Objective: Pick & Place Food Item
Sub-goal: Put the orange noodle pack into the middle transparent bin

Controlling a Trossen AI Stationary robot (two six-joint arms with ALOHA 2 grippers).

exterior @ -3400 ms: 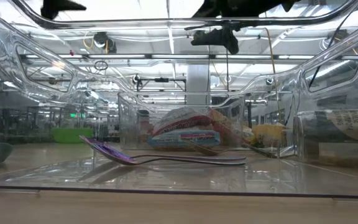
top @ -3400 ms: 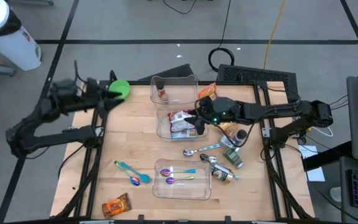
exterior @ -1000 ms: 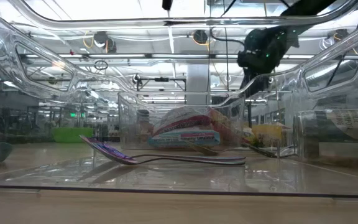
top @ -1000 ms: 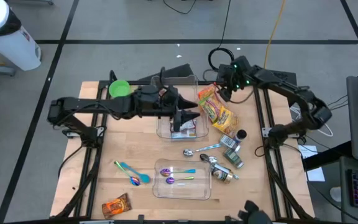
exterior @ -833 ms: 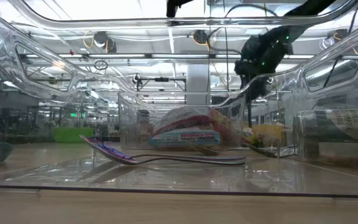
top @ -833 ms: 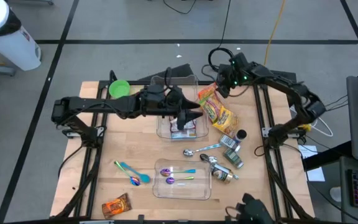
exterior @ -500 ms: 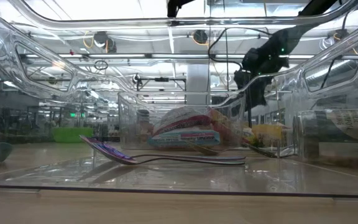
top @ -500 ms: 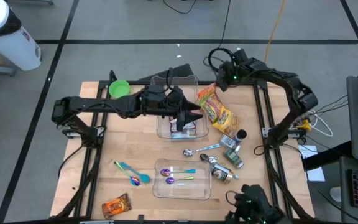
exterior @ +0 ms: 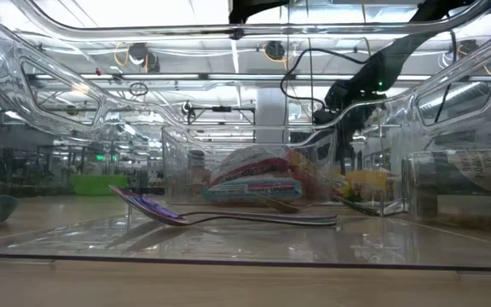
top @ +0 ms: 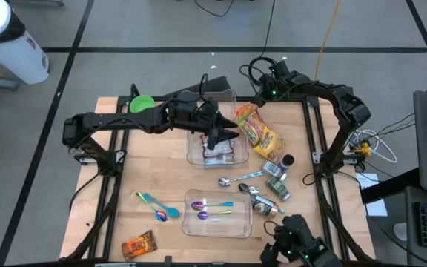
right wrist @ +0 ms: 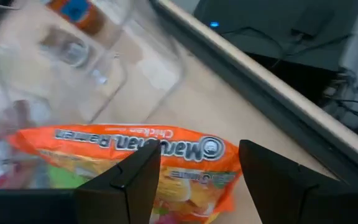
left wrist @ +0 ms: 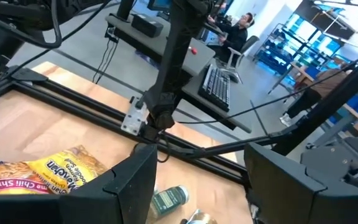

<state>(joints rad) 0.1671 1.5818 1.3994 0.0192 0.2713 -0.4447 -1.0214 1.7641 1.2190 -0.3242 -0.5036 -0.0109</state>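
Ramen packets (top: 256,130) lie on the counter (top: 154,174) just beside the clear bin (top: 215,137), so I judge the pick is not yet made. My left gripper (top: 228,137) hovers over that bin, jaws apart and empty. My right gripper (top: 262,95) waits at the far edge, jaws apart, holding nothing; next comes a descent onto a packet.

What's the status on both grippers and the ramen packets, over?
Left gripper open, empty, over the clear bin. Right gripper open, empty, at the table's far edge. Ramen packets lying beside the bin. Nothing blocking.
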